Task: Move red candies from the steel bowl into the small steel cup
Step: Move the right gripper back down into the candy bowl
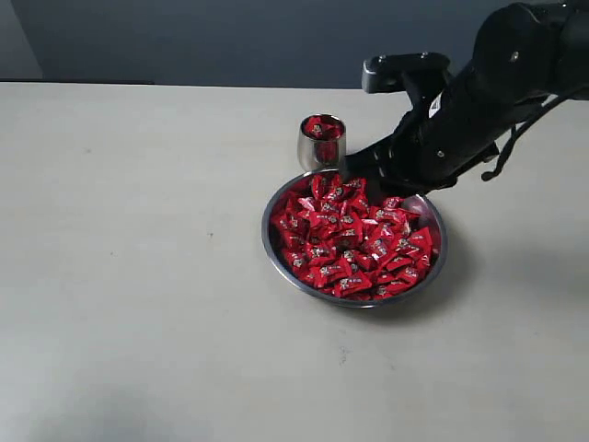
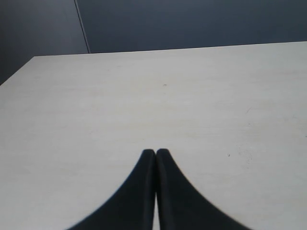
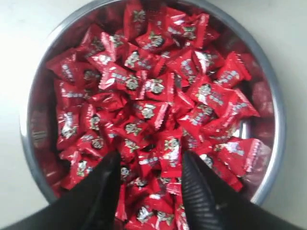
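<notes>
Outside, the cup (image 1: 316,155) beside the right claw (image 1: 375,170) already held some red — but the bowl (image 1: 269,230) beneath that claw was heaped with candies (image 1: 354,241), so most seemed left; the claw's tips were hard to see. The left claw (image 2: 155,158) sat clenched, empty, above the table (image 2: 192,96). Its own camera showed the right claw released — nothing gripped, candies just below.

small steel cup (image 1: 314,153) just beside steel bowl (image 1: 440,245), open table (image 1: 129,276) leftward

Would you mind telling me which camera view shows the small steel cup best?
The exterior view: the small steel cup stands whole beside the steel bowl, with red candies inside. Neither wrist view shows it.
</notes>
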Motion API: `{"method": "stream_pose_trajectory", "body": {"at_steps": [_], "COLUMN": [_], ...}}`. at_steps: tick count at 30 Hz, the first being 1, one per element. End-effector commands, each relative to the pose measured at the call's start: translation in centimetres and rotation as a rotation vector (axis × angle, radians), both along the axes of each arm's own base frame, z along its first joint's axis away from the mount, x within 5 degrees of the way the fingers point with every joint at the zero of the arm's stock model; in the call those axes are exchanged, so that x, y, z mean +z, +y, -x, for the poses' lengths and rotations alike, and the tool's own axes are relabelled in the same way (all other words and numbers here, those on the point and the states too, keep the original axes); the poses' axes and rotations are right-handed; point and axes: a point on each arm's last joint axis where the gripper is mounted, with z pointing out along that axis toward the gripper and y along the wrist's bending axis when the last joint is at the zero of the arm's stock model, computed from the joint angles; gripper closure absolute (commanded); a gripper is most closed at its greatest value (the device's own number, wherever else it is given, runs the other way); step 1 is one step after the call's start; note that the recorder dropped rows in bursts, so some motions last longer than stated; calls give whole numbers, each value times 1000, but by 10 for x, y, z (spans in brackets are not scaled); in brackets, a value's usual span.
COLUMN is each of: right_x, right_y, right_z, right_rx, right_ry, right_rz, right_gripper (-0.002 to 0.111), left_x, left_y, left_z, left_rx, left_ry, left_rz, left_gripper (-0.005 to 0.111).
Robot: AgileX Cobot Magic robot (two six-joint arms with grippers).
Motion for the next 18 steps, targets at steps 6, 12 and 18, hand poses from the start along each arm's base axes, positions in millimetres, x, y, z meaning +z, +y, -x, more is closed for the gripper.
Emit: {"method": "stream_pose_trajectory", "body": {"at_steps": [6, 12, 18], "right_x": [-19, -19, -5], "right_y": [29, 24, 33], "right_z": [15, 8, -14], "right_rx": [400, 355, 481], "right_ry": [-61, -36, -27], "right_rz": [57, 153, 299], "right_gripper": [68, 68, 68], "left_x": [-1, -1, -1], "left_y": [0, 0, 0], "left_z": [0, 0, 0], "left_rx": [-6, -6, -6], "left_ry": [-8, -8, -8], "left_rz": [-2, -2, -2], "left_gripper": [106, 106, 106]}}
